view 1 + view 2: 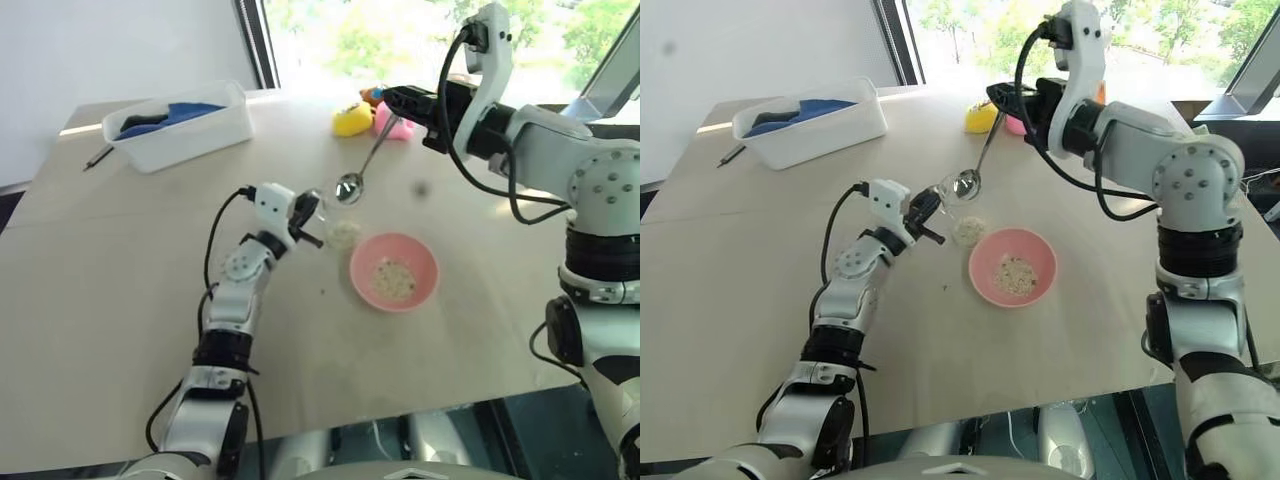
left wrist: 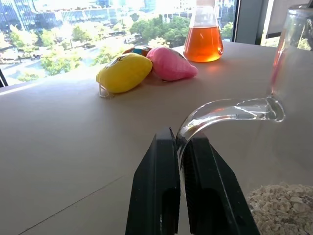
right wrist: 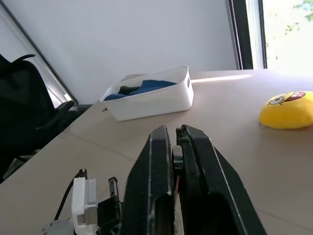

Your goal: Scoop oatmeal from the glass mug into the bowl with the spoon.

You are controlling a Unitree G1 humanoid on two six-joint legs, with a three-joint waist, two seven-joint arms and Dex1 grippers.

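My left gripper (image 2: 178, 161) is clamped tight on the glass mug's (image 1: 335, 222) curved handle, mid-frame in the left eye view, oatmeal (image 2: 283, 208) piled in its bottom. My right gripper (image 1: 392, 100), upper right, pinches the spoon (image 1: 362, 170) by its handle, head hanging over the mug. The pink bowl (image 1: 427, 262) just right of the mug holds some oats. No readable writing anywhere, just a yellow cartoon-face plush (image 3: 288, 110).
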